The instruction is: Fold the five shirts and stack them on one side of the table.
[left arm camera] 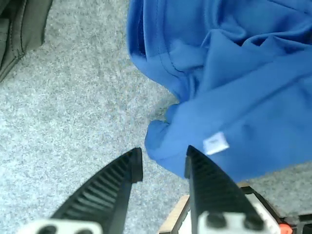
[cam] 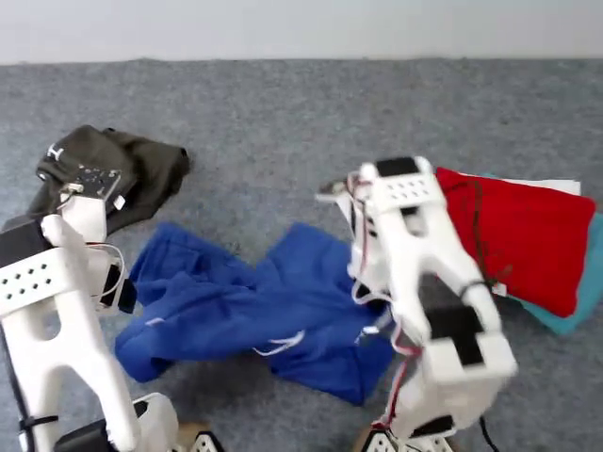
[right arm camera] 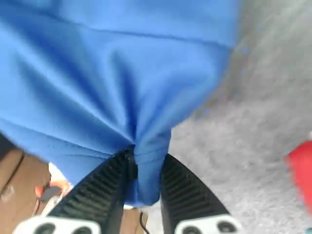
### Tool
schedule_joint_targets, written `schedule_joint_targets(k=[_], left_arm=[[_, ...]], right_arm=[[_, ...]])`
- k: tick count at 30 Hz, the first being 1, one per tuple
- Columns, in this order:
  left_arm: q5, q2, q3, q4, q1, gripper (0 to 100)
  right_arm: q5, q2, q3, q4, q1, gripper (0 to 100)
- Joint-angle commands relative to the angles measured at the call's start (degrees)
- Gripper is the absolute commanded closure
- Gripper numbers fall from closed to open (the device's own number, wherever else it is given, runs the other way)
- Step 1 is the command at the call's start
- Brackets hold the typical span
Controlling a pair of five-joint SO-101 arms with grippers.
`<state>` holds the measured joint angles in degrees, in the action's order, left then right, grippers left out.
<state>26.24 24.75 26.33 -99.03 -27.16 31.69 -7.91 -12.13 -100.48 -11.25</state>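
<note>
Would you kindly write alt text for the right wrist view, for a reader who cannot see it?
The right gripper is shut on a bunched fold of the blue shirt, the cloth pinched between its black ribbed fingers. Beyond the shirt lies the grey table, with a sliver of the red shirt at the frame's edge.

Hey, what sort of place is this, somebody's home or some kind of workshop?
Most likely a robotics lab bench, not a home: a white left arm and right arm stand at a grey carpeted table, with a blue shirt, a red shirt and a dark shirt lying on it.
</note>
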Motion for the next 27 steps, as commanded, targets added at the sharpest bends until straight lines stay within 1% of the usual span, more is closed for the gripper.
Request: schedule_joint_targets(k=[1,4,6,10,13,16,18,19,21,25,27], left_arm=[[-0.35,1.41,-0.22,0.62,-0.09,86],[-0.35,1.41,-0.22,0.62,-0.09,86],[-0.35,1.41,-0.22,0.62,-0.09,86],[-0.26,1.41,-0.22,0.35,-0.09,86],[-0.26,1.41,-0.22,0.35,-0.09,86],[-0.26,1.41,-0.22,0.35,-0.09,86],[-0.26,1.41,-0.22,0.53,-0.09,86],[-0.26,1.41,-0.22,0.62,0.00,86],[-0.26,1.41,-0.40,0.62,0.00,86],[-0.35,1.76,-0.22,0.44,-0.09,86],[-0.44,1.76,-0.13,0.35,-0.26,86]], right_arm=[[3.16,11.12,-7.21,-2.24,1.80,86.8],[3.34,17.45,-7.47,-2.42,2.33,69.1],[3.34,21.67,-7.38,-2.51,1.89,63.4],[2.55,30.29,-5.80,-2.68,-2.07,63.0],[-0.97,35.56,-2.55,-2.68,-3.82,63.0],[-3.78,36.44,0.97,-2.42,-4.18,63.0],[-5.80,33.19,3.69,-2.07,-5.14,63.1],[-7.21,30.20,5.19,-1.36,-6.20,63.7],[-9.41,23.34,9.58,-0.57,-7.96,68.2],[-8.09,9.45,21.89,2.33,-9.45,83.3],[-7.65,2.59,27.69,3.91,-9.98,89.0]])
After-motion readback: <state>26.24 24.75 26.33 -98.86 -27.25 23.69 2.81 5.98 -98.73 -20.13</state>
